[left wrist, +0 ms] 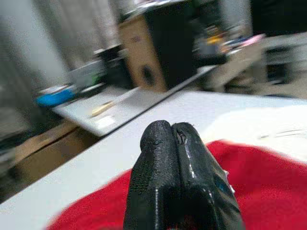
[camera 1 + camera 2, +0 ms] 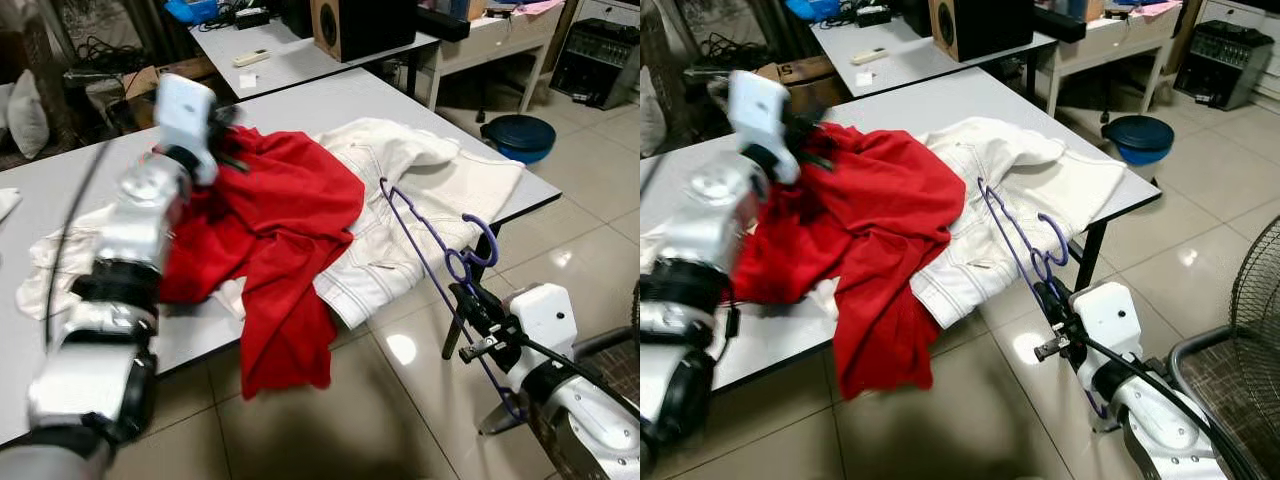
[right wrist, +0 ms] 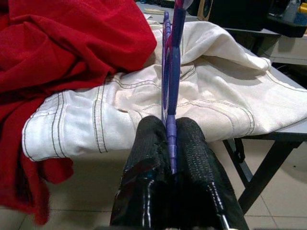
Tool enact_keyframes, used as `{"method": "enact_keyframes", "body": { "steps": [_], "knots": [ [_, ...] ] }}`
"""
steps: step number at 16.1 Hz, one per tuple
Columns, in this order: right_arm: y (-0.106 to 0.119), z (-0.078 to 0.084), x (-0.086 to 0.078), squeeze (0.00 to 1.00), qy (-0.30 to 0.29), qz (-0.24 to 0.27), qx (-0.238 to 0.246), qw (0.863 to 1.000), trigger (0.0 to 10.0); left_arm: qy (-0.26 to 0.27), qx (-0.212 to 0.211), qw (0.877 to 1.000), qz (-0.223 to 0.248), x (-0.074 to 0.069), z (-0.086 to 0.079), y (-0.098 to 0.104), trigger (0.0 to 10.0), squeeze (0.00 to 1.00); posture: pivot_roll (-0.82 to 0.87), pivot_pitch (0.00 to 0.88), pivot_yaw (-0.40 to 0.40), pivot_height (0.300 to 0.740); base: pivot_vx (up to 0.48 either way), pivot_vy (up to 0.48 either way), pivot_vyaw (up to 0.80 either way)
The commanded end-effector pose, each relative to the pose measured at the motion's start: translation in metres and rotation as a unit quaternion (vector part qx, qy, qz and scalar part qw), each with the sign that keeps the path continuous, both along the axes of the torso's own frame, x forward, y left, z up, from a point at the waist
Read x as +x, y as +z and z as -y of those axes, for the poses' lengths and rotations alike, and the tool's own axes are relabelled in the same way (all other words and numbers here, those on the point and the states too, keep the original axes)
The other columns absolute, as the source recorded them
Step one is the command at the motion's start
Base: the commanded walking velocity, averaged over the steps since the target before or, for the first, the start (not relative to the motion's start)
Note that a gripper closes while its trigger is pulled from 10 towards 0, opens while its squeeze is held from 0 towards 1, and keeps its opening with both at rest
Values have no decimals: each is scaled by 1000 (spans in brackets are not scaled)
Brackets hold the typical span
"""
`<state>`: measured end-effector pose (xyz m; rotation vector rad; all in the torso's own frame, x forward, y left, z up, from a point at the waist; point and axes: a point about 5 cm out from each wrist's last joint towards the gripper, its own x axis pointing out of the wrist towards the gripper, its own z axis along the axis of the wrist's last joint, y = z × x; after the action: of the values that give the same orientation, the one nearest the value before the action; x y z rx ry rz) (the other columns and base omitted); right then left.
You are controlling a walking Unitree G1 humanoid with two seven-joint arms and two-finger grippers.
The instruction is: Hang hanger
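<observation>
The two head cameras are looking forward and down, sharing the grey table [image 2: 330,95] and its clothes. The left wrist camera is sitting close behind the left gripper [image 1: 180,143], facing the far desks. The right wrist camera is looking along the right gripper [image 3: 171,132] toward the table edge.

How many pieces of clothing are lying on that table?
2 that I can tell apart: a red garment draped over the table's front edge, under the left gripper, and a white garment beside and partly under it. More may be hidden beneath.
</observation>
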<state>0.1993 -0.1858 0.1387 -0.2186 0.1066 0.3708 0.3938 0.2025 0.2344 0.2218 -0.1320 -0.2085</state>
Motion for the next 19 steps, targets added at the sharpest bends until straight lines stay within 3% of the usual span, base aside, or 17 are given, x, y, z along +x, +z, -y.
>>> {"method": "enact_keyframes", "body": {
  "steps": [1,2,4,7,10,14,15,17,19],
  "knots": [
    [3,-4,3,0,12,11,6,1000,10000,47,-1,999,-27,1,-18,-7,10000,0,-147,0,145,740,0,0,0],
    [4,-5,5,0,15,12,7,1000,10000,55,-27,997,-51,1,-23,-13,10000,1000,-148,0,146,740,0,0,0],
    [6,-6,7,0,17,15,7,1000,10000,58,-62,994,-63,1,-28,-17,10000,1000,-152,0,149,740,0,0,0],
    [6,-6,6,0,23,12,7,1000,10000,49,-70,992,-88,0,-35,-25,10000,1000,-154,0,142,740,0,0,0],
    [4,-8,7,0,30,5,11,999,10000,69,-116,985,-110,-1,-38,-40,10000,1000,-172,0,141,740,0,0,0],
    [-2,-10,3,0,40,-14,16,999,10000,94,-141,978,-119,-6,-42,-58,10000,1000,-175,0,103,740,0,0,0],
    [-3,-10,4,0,42,-18,21,999,10000,85,-153,975,-137,-9,-38,-69,10000,0,-168,0,87,740,0,0,0],
    [-2,-9,6,0,47,-18,19,999,10000,116,-125,974,-147,-12,-39,-81,10000,0,-167,0,80,740,0,0,0],
    [0,-9,7,0,49,-18,17,999,10000,124,-130,972,-150,-15,-38,-88,10000,0,-175,0,65,740,0,0,0]
  ]
}}
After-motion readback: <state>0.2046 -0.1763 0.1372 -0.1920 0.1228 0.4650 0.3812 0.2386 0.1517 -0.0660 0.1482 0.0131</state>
